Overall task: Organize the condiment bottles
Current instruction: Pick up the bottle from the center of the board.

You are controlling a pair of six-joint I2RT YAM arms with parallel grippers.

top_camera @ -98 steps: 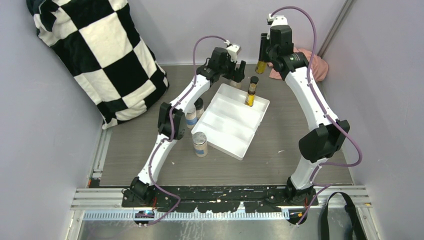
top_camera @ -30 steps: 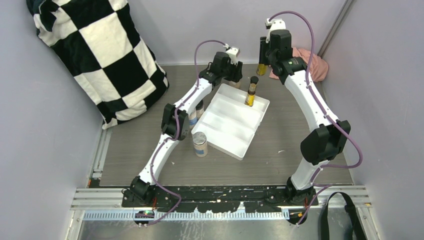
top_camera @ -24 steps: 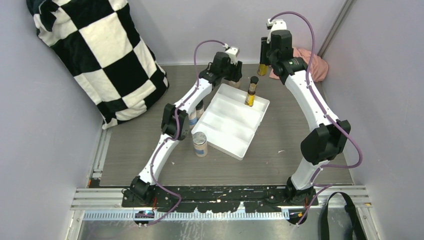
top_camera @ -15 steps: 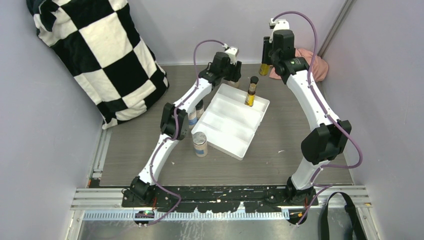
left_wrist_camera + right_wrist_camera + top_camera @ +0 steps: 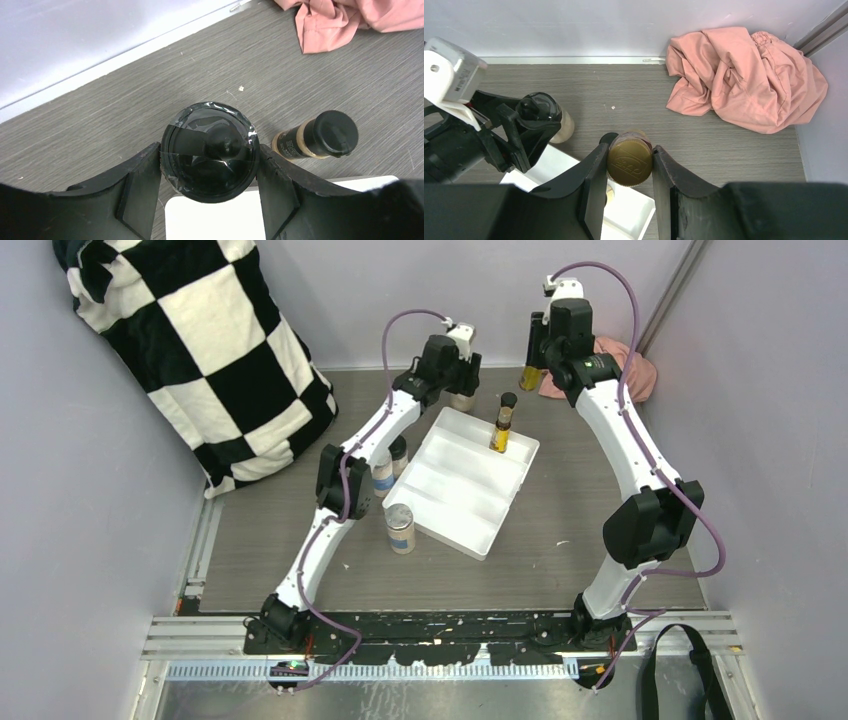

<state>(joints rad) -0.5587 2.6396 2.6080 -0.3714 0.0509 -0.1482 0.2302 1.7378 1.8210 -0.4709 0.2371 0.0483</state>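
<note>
My left gripper is shut on a wide pale jar with a black lid, at the far corner of the white tray. In the top view that jar shows just under the left gripper. My right gripper is shut on a yellow-amber bottle by its brown cap. It holds the amber bottle above the table behind the tray. A slim bottle with a dark cap stands upright just behind the tray, and another with a yellow label in its far compartment.
Left of the tray stand a silver-lidded jar and two more bottles partly hidden by the left arm. A pink cloth lies at the back right, a checkered blanket at the back left. Walls close in all around.
The left gripper, open by the black-lidded jar three seconds ago, is now shut on it and has shifted slightly back. The right gripper has drifted right and slightly down with its amber bottle.
</note>
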